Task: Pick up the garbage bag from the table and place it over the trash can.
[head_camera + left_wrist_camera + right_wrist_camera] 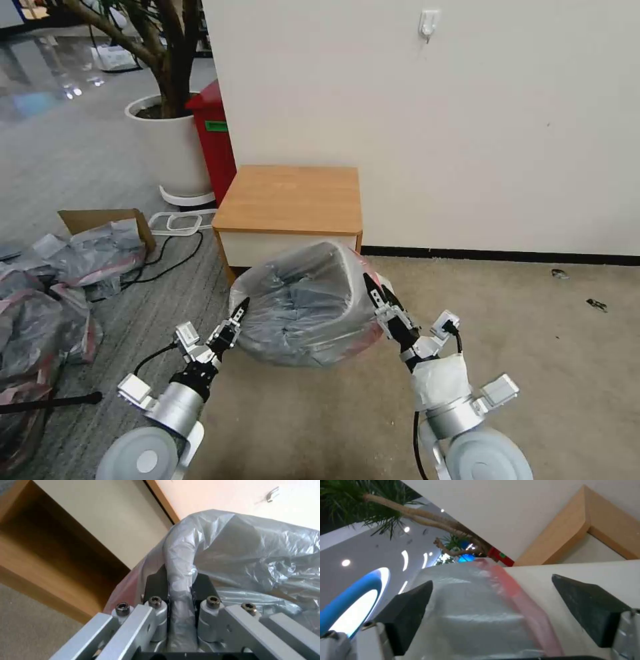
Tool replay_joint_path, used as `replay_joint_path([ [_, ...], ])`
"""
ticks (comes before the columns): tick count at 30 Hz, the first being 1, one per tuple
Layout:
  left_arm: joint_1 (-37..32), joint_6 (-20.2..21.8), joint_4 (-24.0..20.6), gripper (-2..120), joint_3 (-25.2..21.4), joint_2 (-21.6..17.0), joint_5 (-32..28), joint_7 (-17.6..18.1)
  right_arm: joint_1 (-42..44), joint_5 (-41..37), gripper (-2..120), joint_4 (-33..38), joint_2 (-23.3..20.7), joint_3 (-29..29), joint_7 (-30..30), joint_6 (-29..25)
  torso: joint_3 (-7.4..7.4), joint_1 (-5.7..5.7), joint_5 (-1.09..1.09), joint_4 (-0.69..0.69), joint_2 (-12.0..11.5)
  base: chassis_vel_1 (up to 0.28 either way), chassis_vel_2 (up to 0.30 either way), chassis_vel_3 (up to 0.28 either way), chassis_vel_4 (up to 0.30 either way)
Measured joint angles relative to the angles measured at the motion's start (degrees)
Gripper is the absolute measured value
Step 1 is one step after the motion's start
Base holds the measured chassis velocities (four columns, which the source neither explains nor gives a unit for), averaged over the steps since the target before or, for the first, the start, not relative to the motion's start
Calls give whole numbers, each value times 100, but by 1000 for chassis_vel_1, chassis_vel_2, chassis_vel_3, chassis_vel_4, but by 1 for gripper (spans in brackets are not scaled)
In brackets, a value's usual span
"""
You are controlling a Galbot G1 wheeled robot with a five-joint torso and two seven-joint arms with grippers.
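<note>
1. The garbage bag [303,303] is seen stretched over the trash can [586,570], which is held up off the floor just in front of the worktop [290,197].
2. The bag-covered rim on the can's left side is pinched by the left claw [239,317], its black fingers [156,582] pressed against the plastic.
3. The right claw [380,297] is held spread at the can's right rim, beside the bag's pink-red edge.
</note>
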State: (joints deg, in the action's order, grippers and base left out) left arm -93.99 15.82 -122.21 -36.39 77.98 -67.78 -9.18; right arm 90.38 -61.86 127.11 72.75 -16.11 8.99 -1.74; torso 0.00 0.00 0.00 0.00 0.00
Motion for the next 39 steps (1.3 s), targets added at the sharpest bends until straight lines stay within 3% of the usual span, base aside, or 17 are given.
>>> replay_joint_path([
  [3, -45, -16, -39, 8, 12, 9, 23, -14, -13, 32, 76, -9, 14, 20, 84, 3, 0, 0, 0, 0, 0, 0, 0, 0, 0],
  [17, -89, -33, -33, 8, 54, 36, 168, -40, -46, 164, 30, -52, 71, 34, 141, -133, 0, 0, 0, 0, 0, 0, 0, 0, 0],
  [24, -117, -42, -50, 8, 106, 56, 218, -77, -78, 263, 0, -131, 97, 39, 149, -235, 0, 0, 0, 0, 0, 0, 0, 0, 0],
  [30, -152, -44, -61, 8, 164, 85, 251, -128, -124, 369, 0, -205, 121, 44, 81, -334, 0, 0, 0, 0, 0, 0, 0, 0, 0],
  [39, -163, -36, -89, 8, 232, 114, 263, -202, -272, 597, 0, -311, 175, 29, -528, -407, 0, 0, 0, 0, 0, 0, 0, 0, 0],
])
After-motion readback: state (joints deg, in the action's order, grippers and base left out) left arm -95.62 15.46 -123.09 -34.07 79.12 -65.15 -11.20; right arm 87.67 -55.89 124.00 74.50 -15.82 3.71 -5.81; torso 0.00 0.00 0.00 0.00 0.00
